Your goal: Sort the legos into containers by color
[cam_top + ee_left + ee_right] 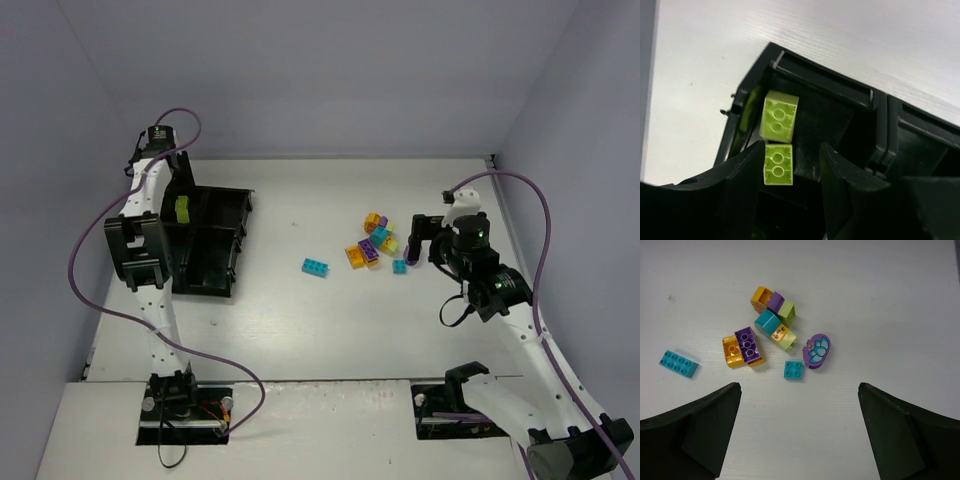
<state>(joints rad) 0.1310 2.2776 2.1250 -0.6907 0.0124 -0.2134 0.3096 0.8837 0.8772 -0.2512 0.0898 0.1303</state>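
Top external view first: the black tray (215, 262) sits at 9 o'clock on the bench (330, 320), and the left end effector (182, 203) hangs over the tray's compartment at the 11 o'clock corner.

Left wrist view, up close: the jaws stand partly apart, wider than the yellow-green brick (777, 165) between them. That brick sits right against the finger (742, 170) at 9 o'clock, with a clear gap to the finger at 3 o'clock, so nothing is clamped. Whether it rests on the compartment floor, I cannot tell. At 12 o'clock of it, just beside it, a second yellow-green brick (779, 116) lies in the same compartment, near the corner wall (815, 80).

Over to the right wrist view: the right end effector (799, 387) is spread wide, holding nothing, above the loose legos on the bench.

- The small cyan square (793, 369) lies nearest the jaws.
- The purple oval piece (816, 350) is at 1 o'clock of the square.
- The orange brick (732, 351) and purple brick (748, 345) touch side by side.
- The cyan brick (767, 322) lies at 1 o'clock of that pair.
- A flat cyan plate (679, 363) lies alone at 9 o'clock, well apart from the cluster.
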